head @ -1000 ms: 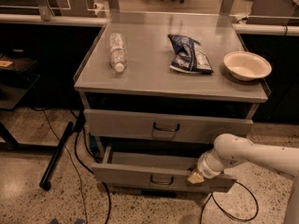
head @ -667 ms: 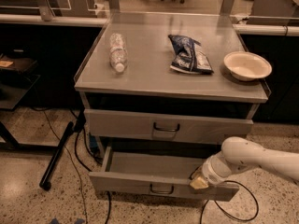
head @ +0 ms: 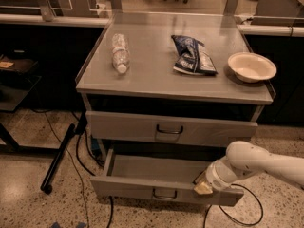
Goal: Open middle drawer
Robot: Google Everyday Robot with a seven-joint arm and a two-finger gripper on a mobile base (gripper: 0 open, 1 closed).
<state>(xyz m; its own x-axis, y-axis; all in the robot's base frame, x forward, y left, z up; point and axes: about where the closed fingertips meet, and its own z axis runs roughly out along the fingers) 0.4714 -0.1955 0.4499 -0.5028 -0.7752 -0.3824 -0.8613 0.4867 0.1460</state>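
Note:
The middle drawer (head: 137, 186) is a wide grey metal drawer below the top one. It stands pulled out towards me, with its plain grey tray interior (head: 156, 167) showing. Its small dark loop handle (head: 164, 194) is at the centre of the front. My gripper (head: 203, 187), on a white arm coming in from the right, is at the top edge of the drawer front, right of the handle. Any drawer below this one is out of view.
The top drawer (head: 123, 126) is closed above it. On the grey cabinet top (head: 152, 77) lie a plastic bottle (head: 119, 52), a blue chip bag (head: 192, 56) and a white bowl (head: 251, 66). A black pole (head: 59, 158) and cables (head: 81, 172) lie on the floor at the left.
The middle drawer has slid further out towards me. My gripper has moved with its front edge, towards the camera.

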